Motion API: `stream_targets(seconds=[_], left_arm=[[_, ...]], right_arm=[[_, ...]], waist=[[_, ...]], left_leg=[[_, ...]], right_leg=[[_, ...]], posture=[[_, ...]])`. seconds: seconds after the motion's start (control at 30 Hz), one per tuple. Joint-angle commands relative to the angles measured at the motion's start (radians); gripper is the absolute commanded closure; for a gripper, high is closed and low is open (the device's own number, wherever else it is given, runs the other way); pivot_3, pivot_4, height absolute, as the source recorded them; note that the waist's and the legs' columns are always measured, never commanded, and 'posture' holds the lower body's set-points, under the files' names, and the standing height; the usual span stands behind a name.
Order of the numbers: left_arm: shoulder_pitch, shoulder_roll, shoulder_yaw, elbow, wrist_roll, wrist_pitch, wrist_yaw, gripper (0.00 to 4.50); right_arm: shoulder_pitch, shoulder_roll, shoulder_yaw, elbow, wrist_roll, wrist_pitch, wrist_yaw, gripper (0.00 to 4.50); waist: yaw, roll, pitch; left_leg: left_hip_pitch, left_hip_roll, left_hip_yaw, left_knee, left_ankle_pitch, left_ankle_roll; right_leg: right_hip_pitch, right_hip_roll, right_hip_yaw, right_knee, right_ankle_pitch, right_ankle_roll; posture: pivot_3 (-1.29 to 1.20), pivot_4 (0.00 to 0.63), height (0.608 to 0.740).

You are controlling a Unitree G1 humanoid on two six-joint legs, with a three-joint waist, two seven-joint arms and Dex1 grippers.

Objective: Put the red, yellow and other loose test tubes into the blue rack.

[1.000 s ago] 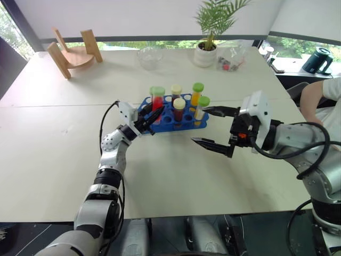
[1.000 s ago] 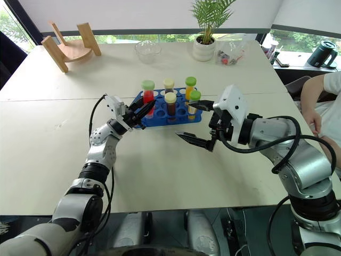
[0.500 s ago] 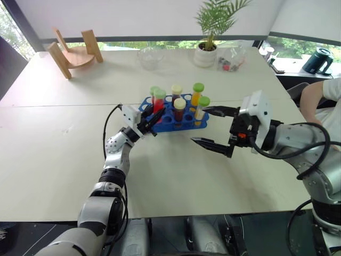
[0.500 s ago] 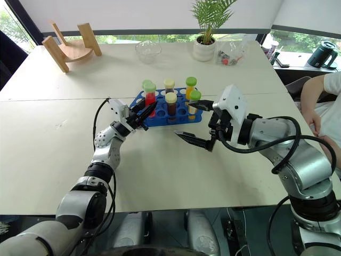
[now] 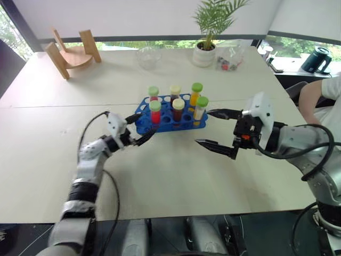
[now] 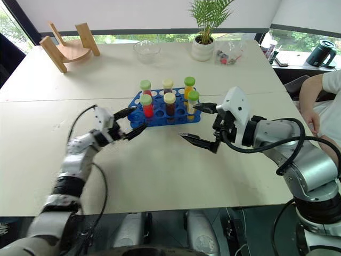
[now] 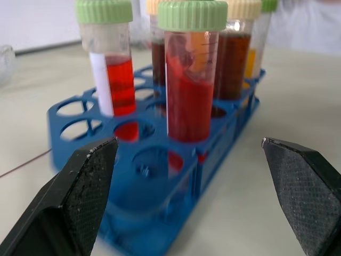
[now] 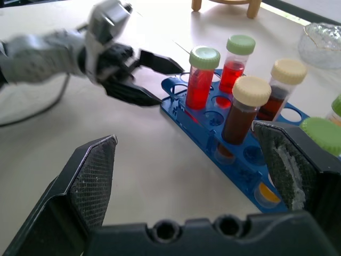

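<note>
The left gripper (image 5: 139,129) has released the red tube (image 5: 155,112), now seated in the blue rack (image 5: 169,118) just ahead; its fingers are spread and withdrawn. The right gripper (image 5: 217,129) stays spread, empty.

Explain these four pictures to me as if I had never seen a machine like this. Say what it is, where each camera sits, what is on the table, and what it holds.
This is a humanoid robot with two arms, each ending in a gripper of two black fingers. The two wide pictures come from cameras in its head, looking down over a pale table. The two close-ups come from cameras on its wrists, looking out between each gripper's fingers.

On the table stands a blue rack with six capped tubes upright in it: two red tubes, two brown tubes, an orange tube and a yellow tube. Farther back are a wooden stand, a glass bowl and a potted plant. A person's arm shows at the right edge.

The left gripper is open beside the rack, holding nothing. The right gripper is open and empty too.
</note>
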Motion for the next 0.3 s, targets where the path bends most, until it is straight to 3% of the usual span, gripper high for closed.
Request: stream_targets(seconds=[0.03, 0.2, 0.3], left_arm=[[0.051, 0.124, 0.074, -0.275, -0.136, 0.247, -0.002, 0.08], [0.204, 0.33, 0.203, -0.535, -0.297, 0.532, -0.009, 0.08], [0.274, 0.391, 0.269, -0.607, -0.377, 0.621, -0.015, 0.08]], right_arm=[[0.014, -0.039, -0.071, 0.025, 0.013, -0.014, 0.029, 0.0], [0.043, -0.108, -0.116, 0.091, 0.004, -0.027, 0.098, 0.0], [0.045, -0.137, -0.129, 0.126, 0.001, -0.04, 0.13, 0.0]], waist=[[0.004, 0.0, 0.0], [-0.001, 0.0, 0.001], [-0.001, 0.0, 0.001]], left_leg=[[0.0, 0.0, 0.0, 0.0, 0.0, 0.0], [0.0, -0.001, 0.002, 0.0, 0.0, 0.0], [0.001, 0.0, 0.002, -0.003, 0.0, 0.0]], right_leg=[[0.0, -0.001, 0.0, 0.0, 0.0, 0.0], [0.001, -0.002, 0.0, -0.002, -0.001, -0.002], [0.0, -0.002, 0.0, -0.003, -0.002, -0.003]], posture=[[0.0, 0.15, 0.74], [0.0, 0.15, 0.74], [0.0, 0.15, 0.74]])
